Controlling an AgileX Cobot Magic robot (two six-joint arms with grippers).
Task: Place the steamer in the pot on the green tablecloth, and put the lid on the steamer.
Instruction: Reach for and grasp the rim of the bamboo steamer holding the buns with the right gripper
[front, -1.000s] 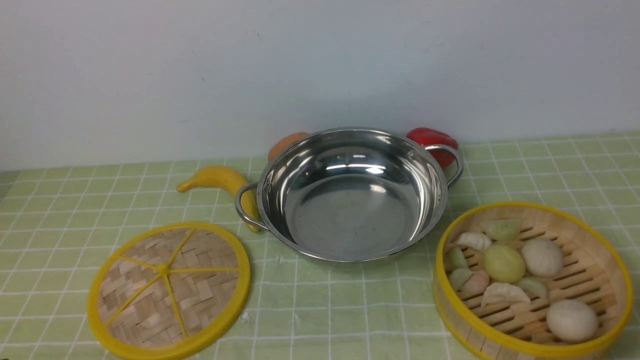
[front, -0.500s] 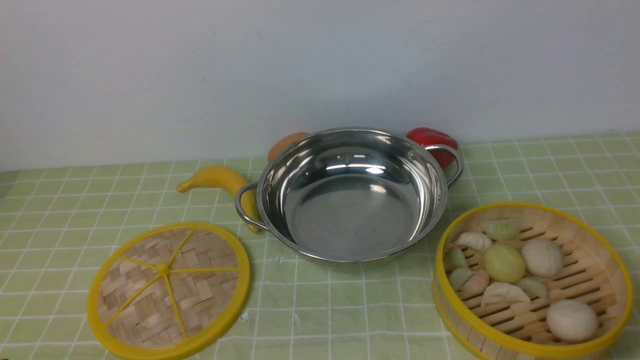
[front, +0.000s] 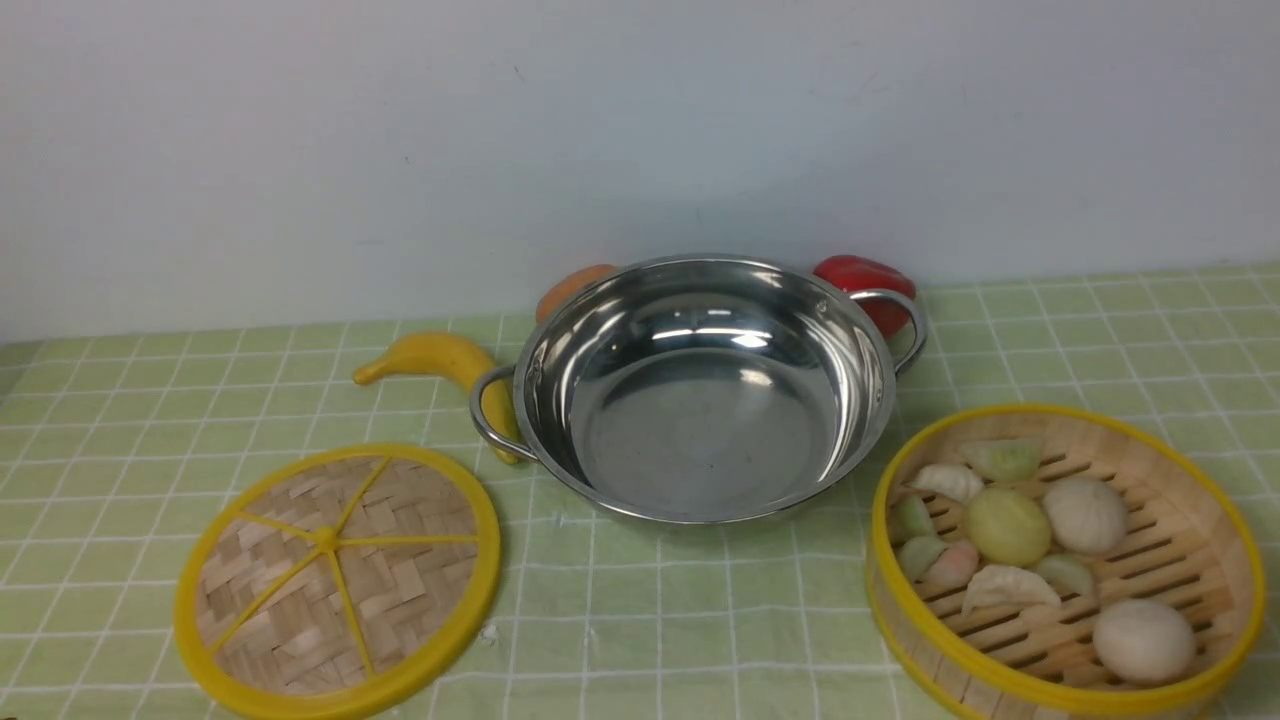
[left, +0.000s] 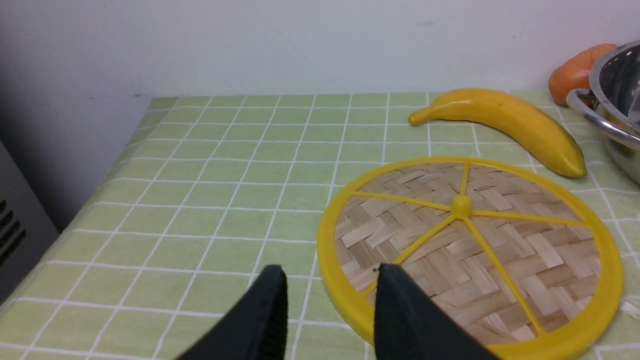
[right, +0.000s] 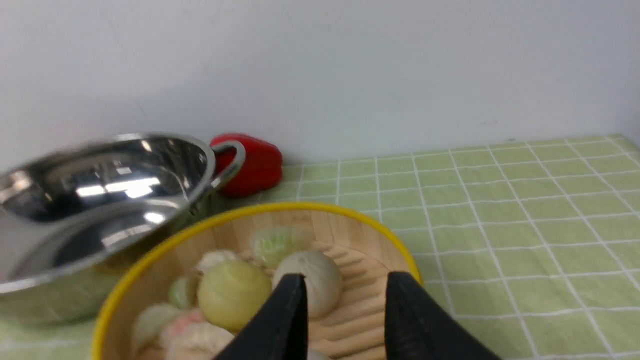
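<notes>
The shiny steel pot (front: 700, 430) stands empty in the middle of the green tablecloth (front: 700, 620), with its handles to the left and right. The flat woven lid (front: 338, 580) lies on the cloth at the front left. At the front right sits the steamer (front: 1170, 545), filled with pale dumplings and buns. Neither gripper shows in the front view. In the left wrist view my left gripper (left: 332, 280) hangs open short of the lid, on the near side, holding nothing. My right gripper (right: 345, 285) is open short of the steamer, on the near side, also holding nothing.
A yellow banana (front: 440, 360) lies left of the pot, touching its left handle. An orange vegetable (front: 570, 285) and a red pepper (front: 865, 285) sit behind the pot against the white wall. The table's left edge (left: 100, 185) drops off beside the lid.
</notes>
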